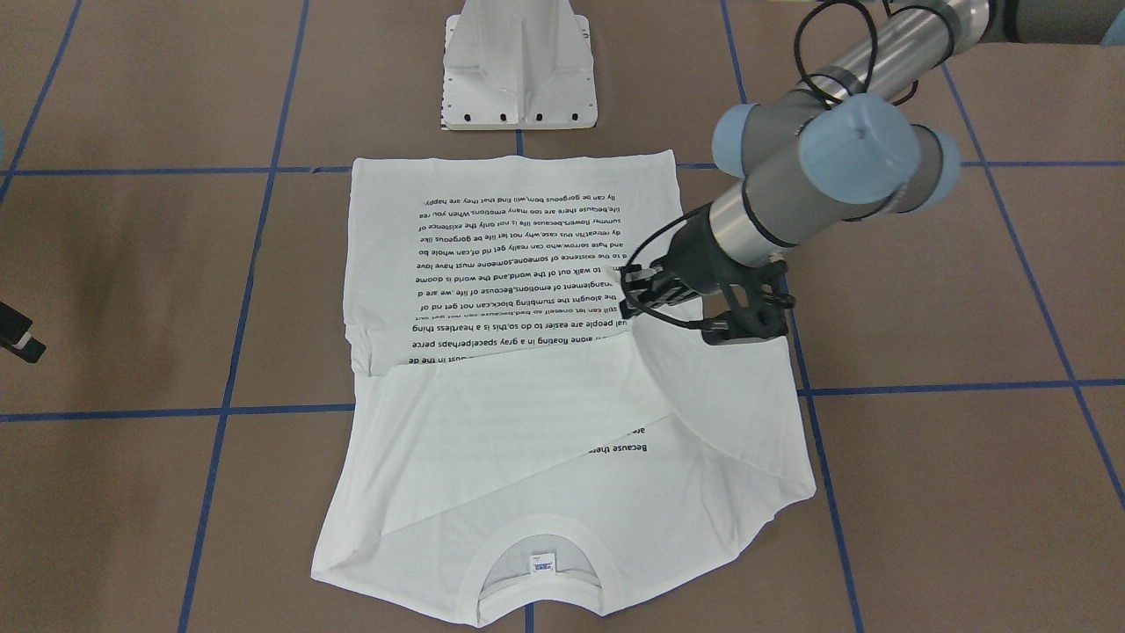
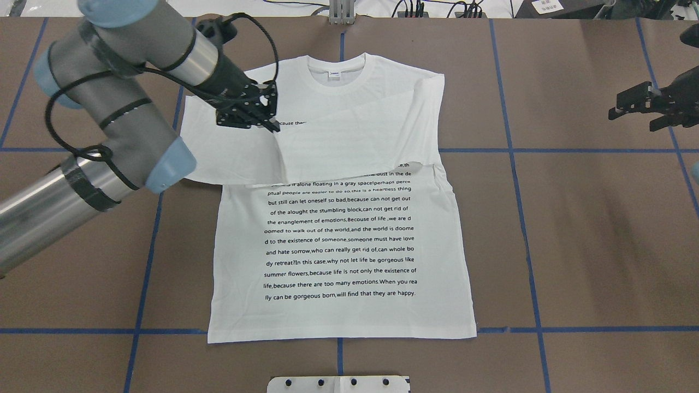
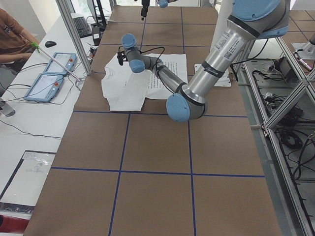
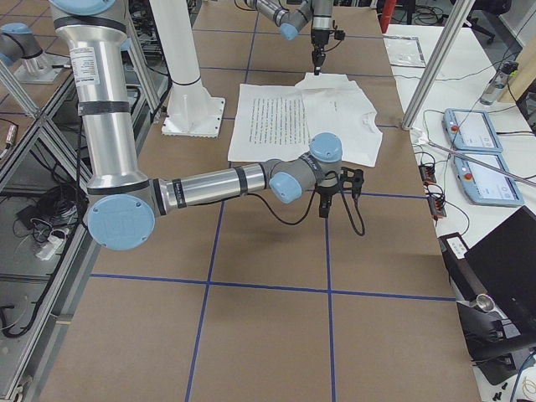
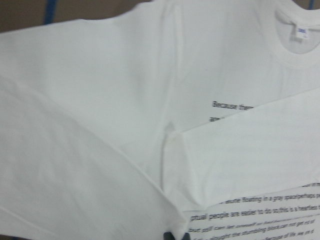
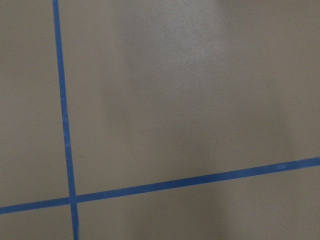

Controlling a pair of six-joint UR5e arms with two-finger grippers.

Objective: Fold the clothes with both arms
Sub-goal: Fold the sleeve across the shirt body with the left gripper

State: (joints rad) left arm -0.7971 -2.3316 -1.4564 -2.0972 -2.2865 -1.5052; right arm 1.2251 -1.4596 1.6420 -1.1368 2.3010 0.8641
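Left gripper (image 2: 267,124): jaws pinching T-shirt (image 2: 349,311) sleeve, mid-fold. Right gripper (image 2: 620,109): idle, jaws open. Body folds outstanding.

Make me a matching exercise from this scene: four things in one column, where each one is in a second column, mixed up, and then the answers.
Column one:
1. left tool
2. right tool
3. neck label
4. pedestal base

Column two:
A. inside the collar
B. just past the hem of the T-shirt
C. over bare table, off to the shirt's side
D. at a lifted fold of cloth near the collar

Pairs: 1-D, 2-C, 3-A, 4-B.
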